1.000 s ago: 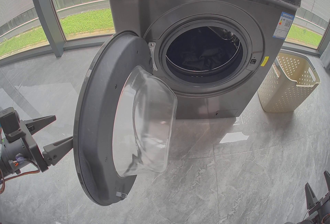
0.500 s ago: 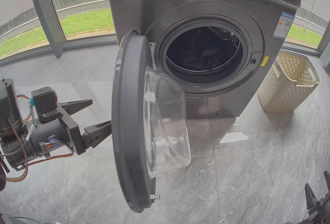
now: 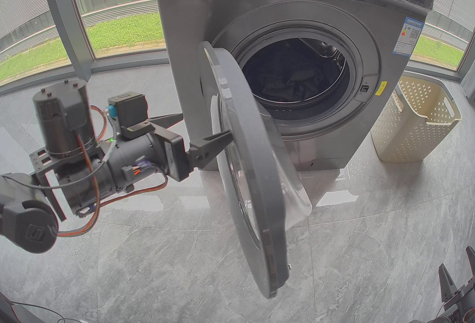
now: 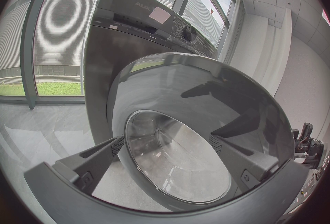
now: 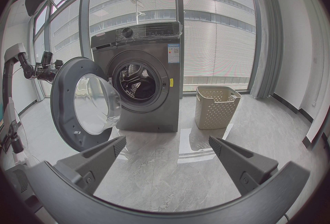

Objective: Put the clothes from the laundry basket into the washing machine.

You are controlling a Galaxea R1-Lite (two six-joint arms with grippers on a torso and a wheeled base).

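The grey washing machine [image 3: 297, 2] stands ahead with its round door [image 3: 247, 180] swung about halfway toward the drum opening [image 3: 294, 74]. Dark clothes [image 3: 292, 79] lie inside the drum. My left gripper [image 3: 205, 125] is open at the door's outer face, one fingertip [image 3: 225, 136] against it; the left wrist view has the door [image 4: 192, 97] just beyond the left gripper [image 4: 166, 142]. The cream laundry basket [image 3: 415, 116] sits on the floor right of the machine, with no clothes visible in it. My right gripper [image 3: 455, 259] hangs open low at the right, far from the machine.
Grey tiled floor spreads in front of the machine. Tall windows and a window post [image 3: 64, 7] run behind and to the left. In the right wrist view, the basket [image 5: 216, 106] stands right of the machine [image 5: 144, 73], with open floor before both.
My left arm has moved right and forward toward the machine with its finger on the door. The door has swung from wide open to about half shut.
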